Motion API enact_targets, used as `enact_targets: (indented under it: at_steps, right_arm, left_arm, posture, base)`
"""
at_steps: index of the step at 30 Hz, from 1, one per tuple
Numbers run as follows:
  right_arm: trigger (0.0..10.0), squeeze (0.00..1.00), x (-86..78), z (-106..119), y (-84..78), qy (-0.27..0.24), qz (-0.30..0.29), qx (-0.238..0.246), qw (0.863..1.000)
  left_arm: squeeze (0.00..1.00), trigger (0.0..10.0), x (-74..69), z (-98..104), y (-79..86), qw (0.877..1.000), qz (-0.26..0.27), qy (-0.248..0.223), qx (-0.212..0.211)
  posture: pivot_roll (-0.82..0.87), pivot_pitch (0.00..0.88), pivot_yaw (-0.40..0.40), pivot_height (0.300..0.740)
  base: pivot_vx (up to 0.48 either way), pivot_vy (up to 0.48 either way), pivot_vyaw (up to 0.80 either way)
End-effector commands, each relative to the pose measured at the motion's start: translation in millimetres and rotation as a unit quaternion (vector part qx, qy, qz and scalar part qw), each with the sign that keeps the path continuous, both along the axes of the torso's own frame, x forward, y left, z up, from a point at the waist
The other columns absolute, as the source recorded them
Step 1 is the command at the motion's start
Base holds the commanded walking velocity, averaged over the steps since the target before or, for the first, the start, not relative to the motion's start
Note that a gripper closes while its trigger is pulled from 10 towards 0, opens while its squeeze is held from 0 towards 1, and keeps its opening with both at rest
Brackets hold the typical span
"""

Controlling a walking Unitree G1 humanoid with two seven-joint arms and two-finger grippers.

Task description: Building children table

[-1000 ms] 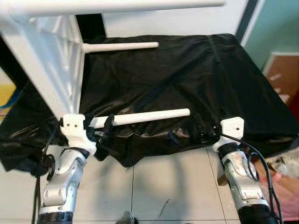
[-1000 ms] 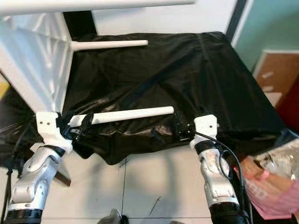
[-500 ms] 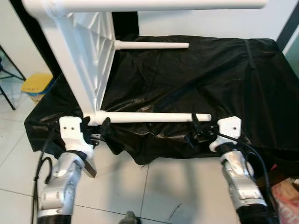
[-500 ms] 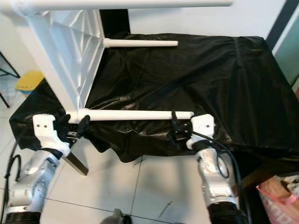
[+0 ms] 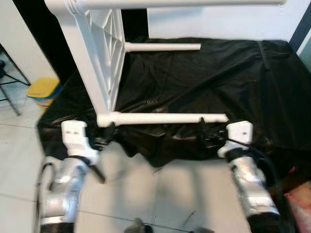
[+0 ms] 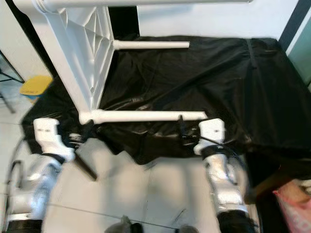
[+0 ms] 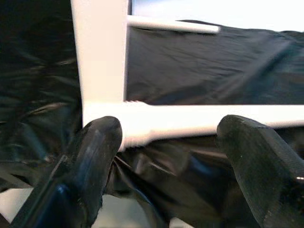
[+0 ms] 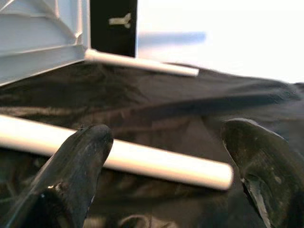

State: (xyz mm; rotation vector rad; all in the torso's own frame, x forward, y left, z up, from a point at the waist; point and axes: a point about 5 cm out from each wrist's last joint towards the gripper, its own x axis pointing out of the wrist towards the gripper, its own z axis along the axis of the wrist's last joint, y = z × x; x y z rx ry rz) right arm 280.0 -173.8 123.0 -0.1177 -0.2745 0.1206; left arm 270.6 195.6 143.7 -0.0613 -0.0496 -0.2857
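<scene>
Both silver arms reach forward and slightly inward from the bottom of the head views, wrists level, toward the near leg of the white table.

Left gripper (image 5: 108, 133): fingers spread wide, just short of the joint where the near leg (image 5: 165, 118) meets the table frame (image 5: 99, 58). The left wrist view shows the two black fingertips (image 7: 92, 152) on either side of the leg's base without touching it; the leg runs across behind them.

Right gripper (image 5: 206, 136): fingers also wide apart, just before the free end of the near leg. The right wrist view shows the leg's rounded tip lying between and beyond the fingertips (image 8: 78, 161), apart from both.

The white table lies on its side on the black sheet (image 5: 228, 82) that covers a low surface. Its ribbed underside faces the right, and the tabletop stands upright at the left end of the near leg. The near leg lies along the sheet's front edge.

Beyond the near leg, a second leg (image 5: 163, 47) projects from the frame, parallel, over the far part of the sheet. A third leg (image 5: 175, 3) runs along the top, highest of all.

Head views alone add a yellow object (image 5: 43, 90) on the tiled floor (image 5: 160, 194), left of the frame. The right wrist view also shows a dark panel (image 8: 114, 26) behind the second leg.
</scene>
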Motion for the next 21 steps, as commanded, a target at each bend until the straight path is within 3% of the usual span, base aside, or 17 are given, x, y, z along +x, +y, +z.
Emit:
enact_targets:
  at_steps: [1,10,16,21]
  right_arm:
    - [10.0,0.00,0.8,1,2.7,-0.003,0.001,0.003,1.000]
    - [10.0,0.00,3.2,4,1.1,-0.004,-0.011,0.010,1.000]
    - [10.0,0.00,4.9,11,-0.2,-0.015,-0.028,-0.002,1.000]
    - [10.0,0.00,5.1,14,-0.2,-0.018,-0.032,-0.005,0.999]
  left_arm:
    - [0.00,10.0,0.4,2,2.5,1.000,0.002,-0.001,0.013]
    - [0.00,10.0,8.2,5,-5.3,0.999,-0.022,0.005,0.024]
    - [0.00,10.0,20.8,5,-29.8,0.994,-0.093,0.052,-0.018]
    - [0.00,10.0,26.7,1,-40.1,0.989,-0.122,0.077,-0.025]
  posture:
    - [-0.02,0.064,0.011,0.740]
    - [-0.02,0.066,0.018,0.740]
    - [-0.03,0.075,0.025,0.740]
    - [-0.03,0.082,0.030,0.740]
  base:
    - [0.000,0.000,0.00]
    - [0.000,0.000,0.00]
    - [0.000,0.000,0.00]
    - [0.000,0.000,0.00]
